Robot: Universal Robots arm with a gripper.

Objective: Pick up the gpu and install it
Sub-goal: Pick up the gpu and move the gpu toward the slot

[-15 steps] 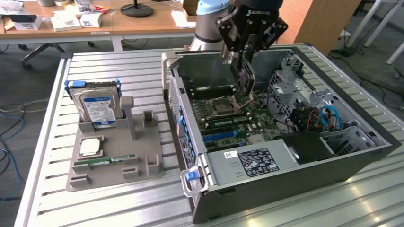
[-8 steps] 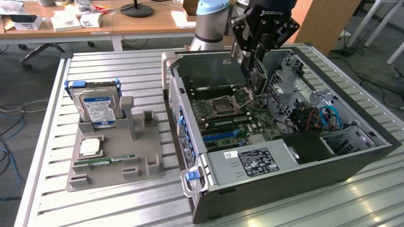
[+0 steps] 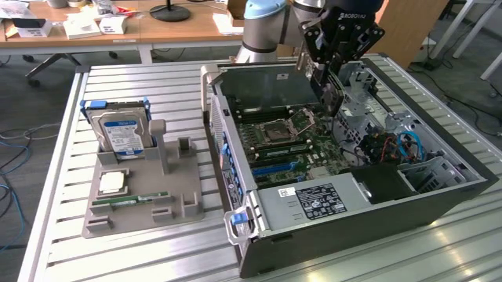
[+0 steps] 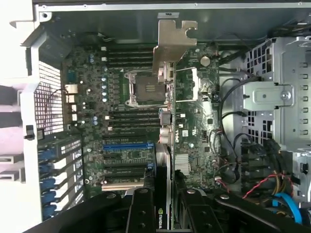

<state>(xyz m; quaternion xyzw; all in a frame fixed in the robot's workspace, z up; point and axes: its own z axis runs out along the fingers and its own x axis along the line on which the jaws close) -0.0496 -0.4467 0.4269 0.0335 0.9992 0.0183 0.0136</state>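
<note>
Grey holder (image 3: pixel 149 183) on slatted table (image 3: pixel 117 258) — blue-labelled hard drive (image 3: pixel 121 138) upright, green RAM stick (image 3: pixel 129 201) lying flat.

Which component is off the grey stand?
The gpu, clamped edge-on in the gripper above the open case; the hard drive and RAM stick sit on the stand.

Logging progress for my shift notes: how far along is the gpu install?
Done: gpu picked up, gripped in the claw. In hand: it hangs edge-on above the motherboard in the open case. Left: seating, as it sits in no slot yet.
</note>
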